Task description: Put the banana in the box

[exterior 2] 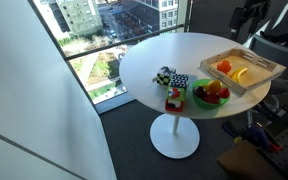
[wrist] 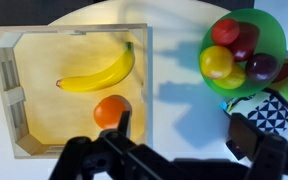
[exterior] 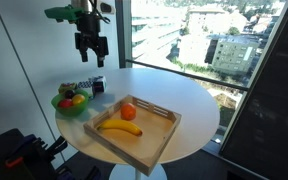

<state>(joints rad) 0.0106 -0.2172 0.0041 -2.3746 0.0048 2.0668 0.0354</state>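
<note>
The yellow banana [exterior: 119, 127] lies inside the light wooden box [exterior: 154, 143], next to a round orange fruit [exterior: 128, 111]. Both show in the wrist view too: the banana [wrist: 98, 72] in the middle of the box [wrist: 19, 48], the orange fruit [wrist: 110, 110] just below it. In an exterior view the banana [exterior 2: 243, 75] lies in the box [exterior 2: 262, 62] at the table's right side. My gripper [exterior: 91, 48] hangs high above the table, over the green bowl's side. It is open and empty; its fingers [wrist: 184, 125] frame bare table.
A green bowl [exterior: 57, 102] of mixed fruits [wrist: 234, 55] stands beside the box on the round white table [exterior: 199, 100]. A black-and-white patterned object [wrist: 274, 112] and small items [exterior 2: 174, 97] lie near the bowl. Large windows stand behind the table.
</note>
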